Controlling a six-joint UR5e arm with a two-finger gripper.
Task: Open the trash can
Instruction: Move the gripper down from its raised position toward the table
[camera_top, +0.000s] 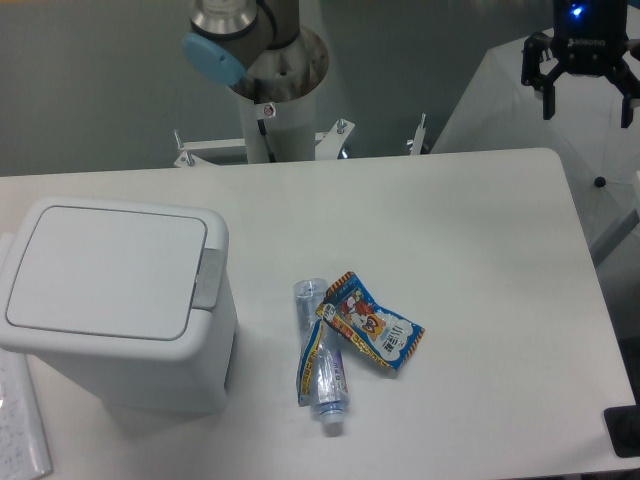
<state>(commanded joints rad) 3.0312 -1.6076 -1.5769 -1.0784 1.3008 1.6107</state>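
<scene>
The table (480, 220) carries one trash can (115, 305), standing at its left end, lid (105, 268) flat and closed. The bin is rigid white plastic, smooth and probably light for its bulk, so a hard sideways shove could slide or tip it. The sensible contact point is the grey push-button strip (209, 278) on the rim at the can's right side: press down there, not grip; the lid edge looks too slick and flush to pinch.

Right of the trash can, well apart from it, lie one clear plastic bottle (320, 365) and one colourful snack wrapper (372, 333), touching each other, the wrapper partly over the bottle.

One hand (586, 98) hangs far right of the trash can, beyond the table's back corner, fingers spread and holding nothing.
</scene>
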